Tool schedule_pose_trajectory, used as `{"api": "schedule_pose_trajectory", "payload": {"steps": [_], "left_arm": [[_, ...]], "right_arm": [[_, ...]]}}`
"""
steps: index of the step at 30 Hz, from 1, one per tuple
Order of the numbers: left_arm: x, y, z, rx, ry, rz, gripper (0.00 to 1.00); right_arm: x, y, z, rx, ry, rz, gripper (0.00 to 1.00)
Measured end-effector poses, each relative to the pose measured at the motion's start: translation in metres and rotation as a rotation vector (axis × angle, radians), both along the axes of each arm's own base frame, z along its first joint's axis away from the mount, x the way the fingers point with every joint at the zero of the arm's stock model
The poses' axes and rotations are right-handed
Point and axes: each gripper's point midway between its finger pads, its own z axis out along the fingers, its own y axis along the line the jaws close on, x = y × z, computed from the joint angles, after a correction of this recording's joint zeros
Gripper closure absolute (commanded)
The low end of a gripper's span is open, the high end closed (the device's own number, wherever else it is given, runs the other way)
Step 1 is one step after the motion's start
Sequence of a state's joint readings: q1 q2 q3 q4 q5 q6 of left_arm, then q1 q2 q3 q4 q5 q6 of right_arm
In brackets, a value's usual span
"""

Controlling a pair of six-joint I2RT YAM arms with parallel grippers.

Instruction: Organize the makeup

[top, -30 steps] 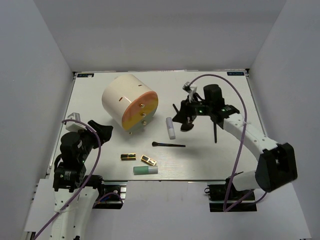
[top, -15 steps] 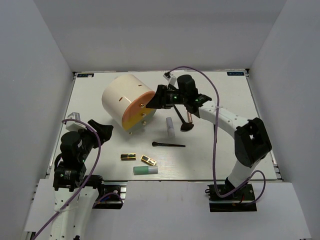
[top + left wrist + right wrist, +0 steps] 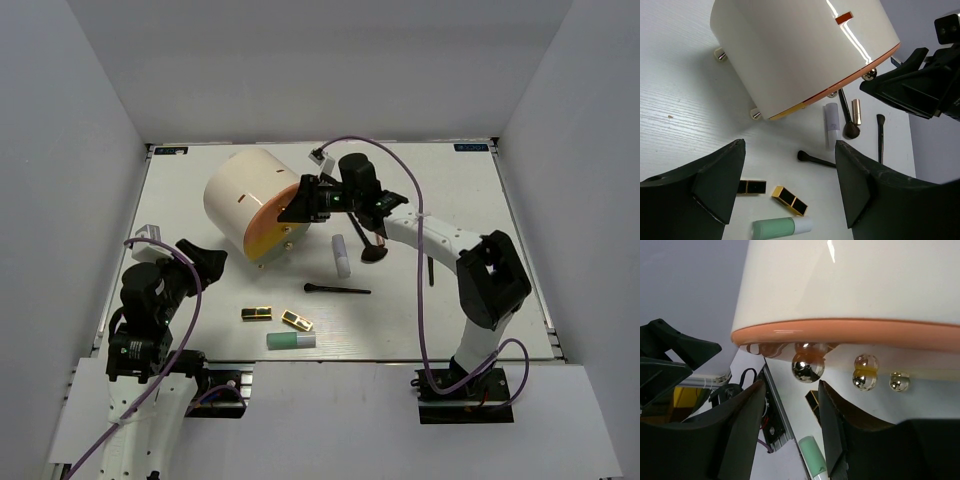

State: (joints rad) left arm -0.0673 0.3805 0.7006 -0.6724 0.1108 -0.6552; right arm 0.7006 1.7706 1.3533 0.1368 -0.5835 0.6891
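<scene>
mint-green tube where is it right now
In the top external view the mint-green tube lies flat near the front edge of the table, left of centre, just in front of a gold-and-black case.

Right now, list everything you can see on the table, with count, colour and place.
cylinder: one, cream with orange face, far left
brushes: three, black, centre and right
white-lavender tube: one, centre
lipstick: one, rose-gold, beside the fluffy brush
cases: two, gold-and-black, near centre
mint-green tube: one, near edge
table: one, white
left gripper: open, near left
right gripper: open, at the cylinder's face
</scene>
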Motion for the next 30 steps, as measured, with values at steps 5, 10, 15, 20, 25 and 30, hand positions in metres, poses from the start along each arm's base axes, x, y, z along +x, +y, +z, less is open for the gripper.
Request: {"api": "schedule_pose_trajectory", "payload": {"steps": [5, 10, 15, 20, 25, 30], "left_arm": [[0.000, 0.000, 0.000, -0.001, 0.000, -0.002, 0.18], [0.000, 0.000, 0.000, -0.001, -0.001, -0.002, 0.18], [-0.001, 0.000, 0.001, -0.001, -0.003, -0.002, 0.18], [-0.001, -0.001, 0.001, -0.002, -0.003, -0.003, 0.18], [-0.001, -0.001, 0.001, -0.007, -0.003, -0.004, 0.18], [-0.001, -0.001, 0.001, -0.009, -0.005, -0.003, 0.18]], "right_arm": [[0.006, 0.005, -0.009, -0.008, 0.003, 0.001, 0.48], [0.012, 0.009, -0.012, -0.006, -0.005, -0.002, 0.50], [0.015, 0.012, -0.007, 0.002, -0.017, -0.002, 0.56], [0.016, 0.012, -0.006, 0.001, -0.029, -0.002, 0.70], [0.017, 0.011, -0.007, -0.001, -0.035, -0.001, 0.80], [0.014, 0.006, -0.011, -0.008, -0.052, 0.000, 0.83]]}}
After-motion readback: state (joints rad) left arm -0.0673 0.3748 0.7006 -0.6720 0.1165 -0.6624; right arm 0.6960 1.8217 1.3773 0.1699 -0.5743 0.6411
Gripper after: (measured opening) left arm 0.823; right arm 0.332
